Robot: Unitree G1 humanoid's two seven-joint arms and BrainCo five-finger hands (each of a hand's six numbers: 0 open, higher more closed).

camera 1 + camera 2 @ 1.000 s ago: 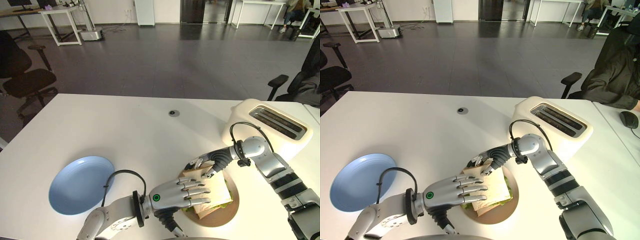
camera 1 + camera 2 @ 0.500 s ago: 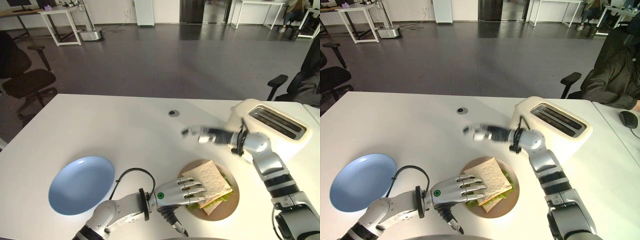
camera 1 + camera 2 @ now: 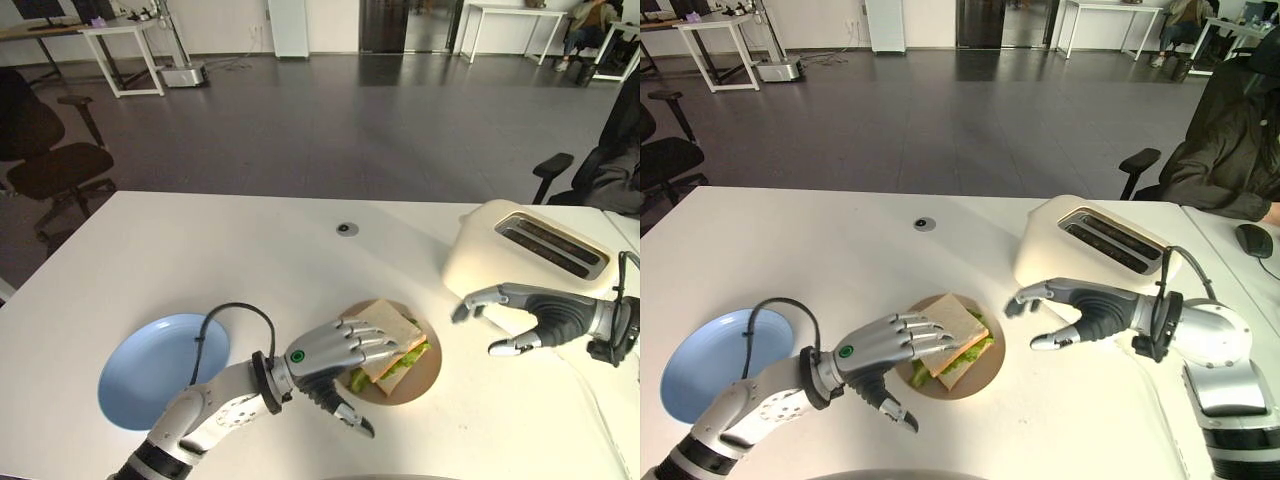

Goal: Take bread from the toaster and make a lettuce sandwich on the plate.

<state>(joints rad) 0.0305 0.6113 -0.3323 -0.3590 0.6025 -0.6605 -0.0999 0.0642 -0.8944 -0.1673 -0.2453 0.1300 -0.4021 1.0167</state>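
Note:
A sandwich (image 3: 395, 328) of two bread slices with green lettuce (image 3: 407, 358) between them lies on a round brown plate (image 3: 421, 378) near the table's front middle. My left hand (image 3: 325, 355) rests at the sandwich's left edge, fingers stretched flat over the top slice and thumb pointing down in front of the plate. My right hand (image 3: 530, 315) hovers open to the right of the plate, apart from the sandwich and just in front of the white toaster (image 3: 525, 255). I cannot tell whether any bread is in the toaster's dark slots.
A light blue plate (image 3: 160, 370) lies at the front left. A small round grommet (image 3: 346, 229) sits in the tabletop further back. A computer mouse (image 3: 1258, 238) lies on the neighbouring desk at the right. Bare white table stretches across the back and left.
My right hand let go of the top bread slice, swung up and then came back to the right, open. The brown plate with the sandwich has shifted left and further back under my left hand.

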